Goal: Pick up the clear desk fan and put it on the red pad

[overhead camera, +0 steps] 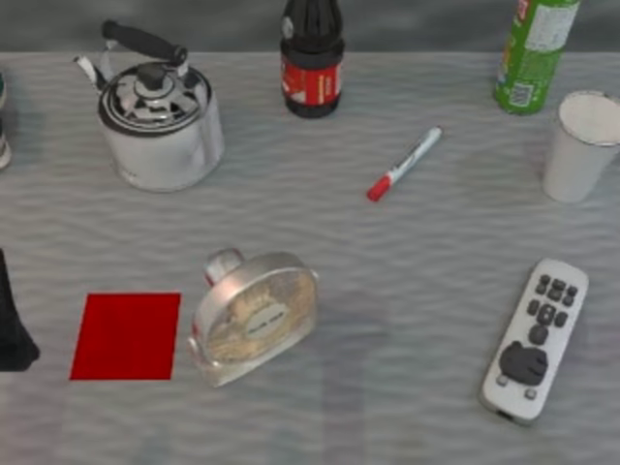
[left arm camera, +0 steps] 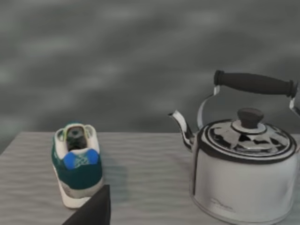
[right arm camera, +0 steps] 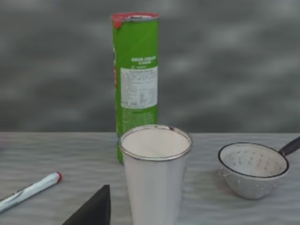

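Note:
The clear desk fan [overhead camera: 257,315] lies on the table left of centre, a round silvery disc with a beige grille, its small knob [overhead camera: 223,263] at the far side. The red pad [overhead camera: 126,336] lies flat just to its left, a narrow gap between them. My left gripper [overhead camera: 12,325] is parked at the table's left edge, beside the pad and holding nothing. In the left wrist view one dark finger [left arm camera: 96,211] shows with bare table next to it. My right gripper [right arm camera: 150,219] is outside the top view; its finger [right arm camera: 96,211] stands apart from a white cup [right arm camera: 154,178].
A steel kettle [overhead camera: 160,111] stands at the back left, a cola bottle [overhead camera: 312,58] and green can [overhead camera: 533,53] at the back. A red-capped marker [overhead camera: 404,165], the white cup [overhead camera: 581,145] and a remote [overhead camera: 535,339] lie on the right. A shoe [left arm camera: 77,164] and colander [right arm camera: 253,168] show in wrist views.

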Controlling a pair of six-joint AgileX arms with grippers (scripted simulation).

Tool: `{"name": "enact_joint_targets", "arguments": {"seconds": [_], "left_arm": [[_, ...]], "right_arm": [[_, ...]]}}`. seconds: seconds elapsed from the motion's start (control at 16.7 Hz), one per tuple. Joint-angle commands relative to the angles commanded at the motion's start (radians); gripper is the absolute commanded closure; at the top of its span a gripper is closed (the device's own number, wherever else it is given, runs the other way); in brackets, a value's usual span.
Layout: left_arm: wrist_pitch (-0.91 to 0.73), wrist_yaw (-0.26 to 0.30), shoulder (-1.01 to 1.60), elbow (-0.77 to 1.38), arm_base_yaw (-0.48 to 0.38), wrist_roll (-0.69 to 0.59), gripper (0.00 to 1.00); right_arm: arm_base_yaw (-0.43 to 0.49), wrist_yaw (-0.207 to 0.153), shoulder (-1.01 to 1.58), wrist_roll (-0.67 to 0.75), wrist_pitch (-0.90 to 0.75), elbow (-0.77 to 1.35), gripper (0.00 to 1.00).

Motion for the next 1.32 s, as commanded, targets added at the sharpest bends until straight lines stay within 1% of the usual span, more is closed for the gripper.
{"name": "enact_joint_targets", "arguments": {"seconds": [0.24,0.48,0.72,1.08,1.32], "left_arm": [[-0.030,0.003,0.031,0.028,-0.017,0.010,0.00],[-0.195,0.007,0.221,0.204,-0.098,0.059,0.00],[-0.441,0.008,0.556,0.503,-0.217,0.125,0.00],[-0.850,0.006,1.170,1.042,-0.419,0.229,0.00],[-1.092,0.003,1.540,1.369,-0.534,0.287,0.00]], "right_arm": [[0.000,0.000,0.000,0.000,0.000,0.000,0.00],[0.000,0.000,0.000,0.000,0.000,0.000,0.00],[0.000,0.000,0.000,0.000,0.000,0.000,0.00],[0.000,0.000,0.000,0.000,0.000,0.000,0.00],[0.000,0.000,0.000,0.000,0.000,0.000,0.00]]}}
